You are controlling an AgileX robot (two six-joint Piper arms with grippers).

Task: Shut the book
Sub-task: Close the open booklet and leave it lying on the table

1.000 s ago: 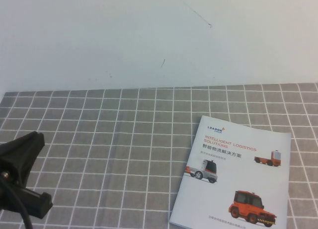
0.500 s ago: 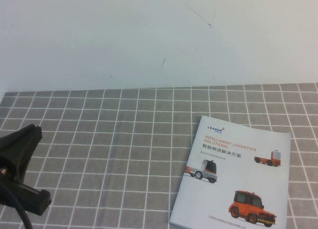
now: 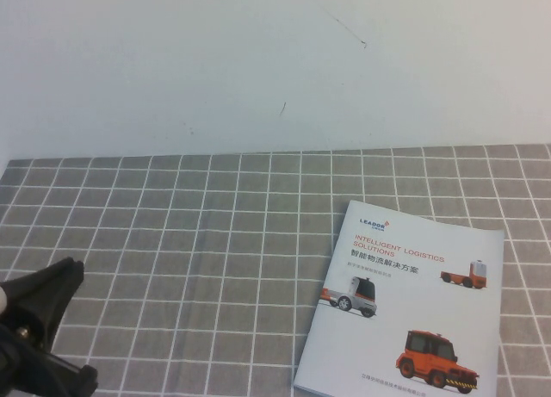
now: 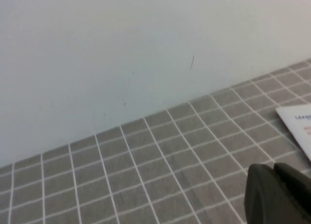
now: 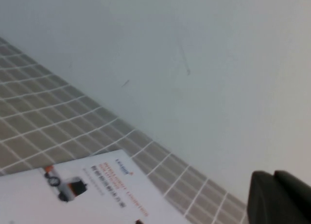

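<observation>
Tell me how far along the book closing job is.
Done: the book lies shut, cover up, on the checked cloth. In hand: nothing; the left gripper sits at the near left corner, away from it, and the right gripper shows only in its own wrist view, touching nothing. Left: nothing visible.

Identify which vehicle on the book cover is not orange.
The grey vehicle, leftmost on the book; both others are orange. Left tool sits at near left; right tool shows only in its wrist view.
</observation>
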